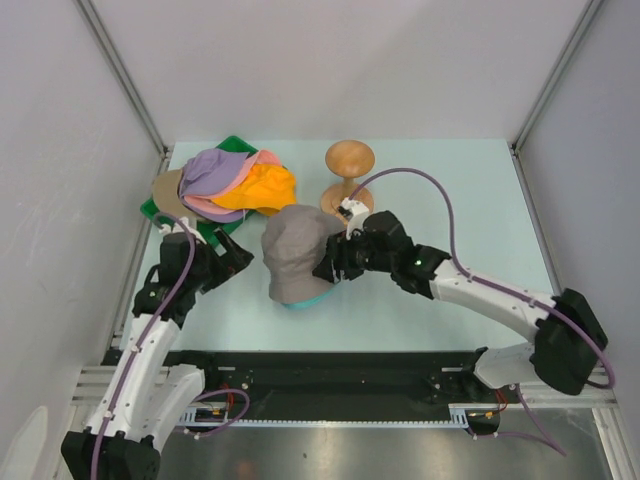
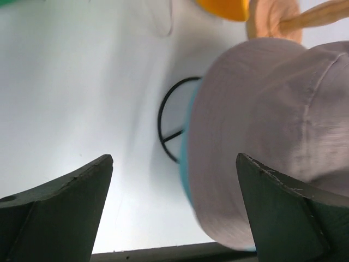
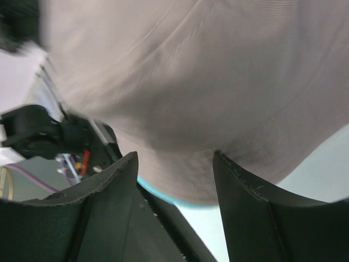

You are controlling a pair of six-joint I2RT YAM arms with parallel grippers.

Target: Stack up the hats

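Since the grey cloth bucket hat (image 1: 295, 255) caps the teal cloth hat (image 1: 305, 301), my right gripper (image 1: 335, 262) and left gripper (image 1: 238, 252) flank it, jaws apart, empty.

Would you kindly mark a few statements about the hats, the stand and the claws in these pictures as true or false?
1. The grey hat sits on top of a teal hat. True.
2. The wooden stand has a hat on it. False: it is bare and stands behind the grey hat.
3. The left claw is open and holds nothing. True.
4. The orange hat lies alone on the right side of the table. False: it is in the pile at the back left, with the lavender hat and the pink hat.
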